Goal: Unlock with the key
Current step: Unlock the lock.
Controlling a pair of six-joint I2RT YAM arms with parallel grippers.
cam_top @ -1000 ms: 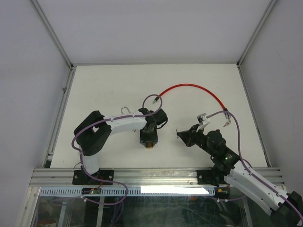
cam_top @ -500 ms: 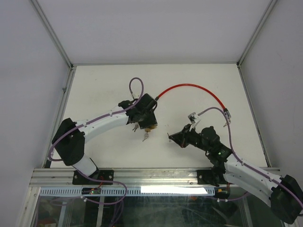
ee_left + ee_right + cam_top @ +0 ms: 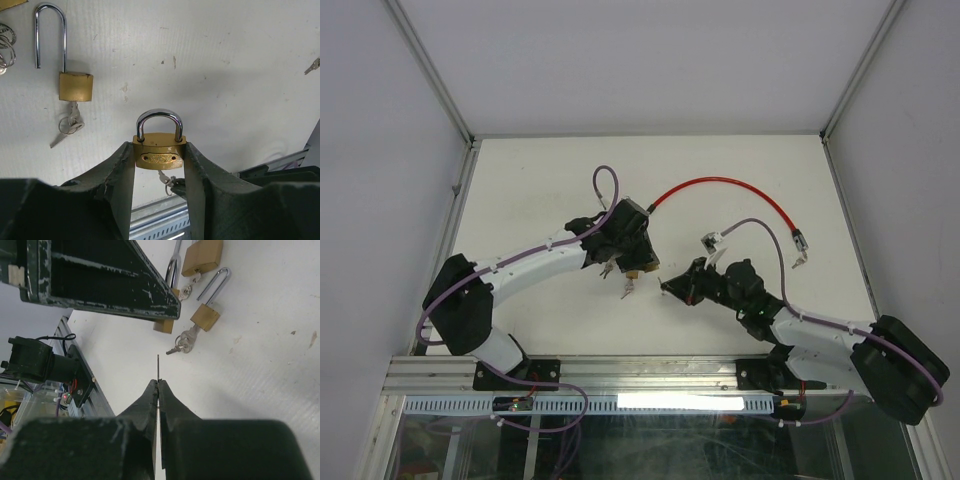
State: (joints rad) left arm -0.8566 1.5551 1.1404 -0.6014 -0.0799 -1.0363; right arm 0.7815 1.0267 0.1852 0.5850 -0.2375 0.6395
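Right jaws are pressed fully together on the key. In the right wrist view it is a thin metal sliver seen edge-on, sticking straight out past their tips. From above, these jaws sit near the worktop's middle. They aim toward 10 o'clock at what the left arm carries, close to it but apart.

Left jaws stand partly open and clamp the brass padlock by the two sides of its body, one dark finger against each. Its chrome shackle is shut and points to 12 o'clock in the left wrist view. The small key ring below it at 6 o'clock is on the key in the right jaws. In the top view this grip lies a little left of the middle of the white worktop.

Beyond the grip, at 10 o'clock in the left wrist view, a long-shackle padlock lies flat on the worktop. Its shackle is swung open, and its own bunch of keys lies at its base. In the right wrist view another padlock lies farther out at 1 o'clock.

Farthest off, a red cable arcs over the far half of the worktop, from 12 o'clock of the left jaws round to 3 o'clock. It ends in a metal fitting near the right edge.
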